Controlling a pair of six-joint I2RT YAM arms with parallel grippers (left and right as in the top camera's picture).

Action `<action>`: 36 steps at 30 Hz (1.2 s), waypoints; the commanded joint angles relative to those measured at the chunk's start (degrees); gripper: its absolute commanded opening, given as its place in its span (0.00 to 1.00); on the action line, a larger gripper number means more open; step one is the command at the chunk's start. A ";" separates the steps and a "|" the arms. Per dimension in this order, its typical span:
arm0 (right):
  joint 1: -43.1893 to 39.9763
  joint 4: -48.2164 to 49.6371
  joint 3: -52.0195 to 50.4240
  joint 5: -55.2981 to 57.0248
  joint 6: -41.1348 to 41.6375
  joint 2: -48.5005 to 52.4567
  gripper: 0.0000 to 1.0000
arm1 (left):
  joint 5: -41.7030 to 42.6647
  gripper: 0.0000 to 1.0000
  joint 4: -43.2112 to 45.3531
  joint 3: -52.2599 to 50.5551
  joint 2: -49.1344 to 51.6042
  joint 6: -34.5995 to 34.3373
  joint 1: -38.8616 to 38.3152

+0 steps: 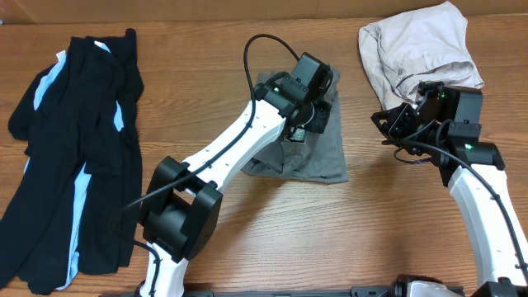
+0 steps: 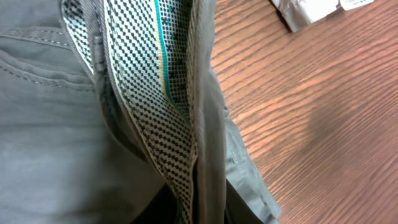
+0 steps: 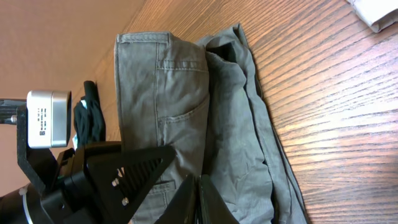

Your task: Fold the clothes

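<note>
The grey shorts point(image 1: 318, 161) are partly lifted at the middle of the table. My left gripper point(image 1: 299, 128) holds up their upper edge. In the left wrist view the waistband point(image 2: 155, 93), with its dotted lining and teal stripe, runs up from between my left gripper's point(image 2: 202, 208) dark fingers, which pinch that fold. My right gripper point(image 1: 379, 122) hangs to the right of the shorts, below the beige garment point(image 1: 412, 45). Its jaws point(image 3: 200, 186) are shut with nothing between them, pointing toward the shorts point(image 3: 186, 112).
A black garment with light-blue stripes point(image 1: 74, 148) lies spread at the left side of the table. The crumpled beige garment fills the back right corner point(image 2: 311, 9). Bare wood lies in front of the shorts. The left arm's camera mount point(image 3: 46, 118) stands close to my right gripper.
</note>
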 commanded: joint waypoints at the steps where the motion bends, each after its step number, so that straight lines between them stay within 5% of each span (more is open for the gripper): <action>1: -1.44 0.02 0.09 0.44 -0.79 -1.20 0.04 | 1.09 0.19 0.83 1.57 0.63 -0.20 -1.38; 4: -2.75 -0.81 0.09 0.13 -1.44 -1.20 0.04 | 1.05 0.27 1.53 1.57 0.63 -0.17 -1.84; 6: -3.41 -1.42 0.09 0.07 -2.12 -1.20 0.04 | 0.98 0.54 2.10 1.57 0.63 -0.20 -1.99; 8: -3.96 -1.79 0.09 0.04 -2.29 -1.20 0.04 | 0.72 1.00 2.73 1.57 0.63 -0.17 -2.08; 12: -4.79 -2.40 0.09 0.04 -2.97 -1.20 0.08 | -1.73 1.00 3.54 2.10 0.28 0.09 -1.33; 21: -4.28 -6.67 -0.02 3.28 -9.99 0.22 0.68 | -2.34 1.00 -13.25 13.40 -5.77 6.95 10.73; 28: -1.29 -6.71 -0.04 4.02 -11.34 7.67 0.75 | -0.70 1.00 -20.15 15.41 -6.69 17.99 15.87; 36: -4.98 -3.23 0.48 3.93 -8.24 11.78 0.86 | 2.82 1.00 -19.52 15.34 -5.25 27.26 11.58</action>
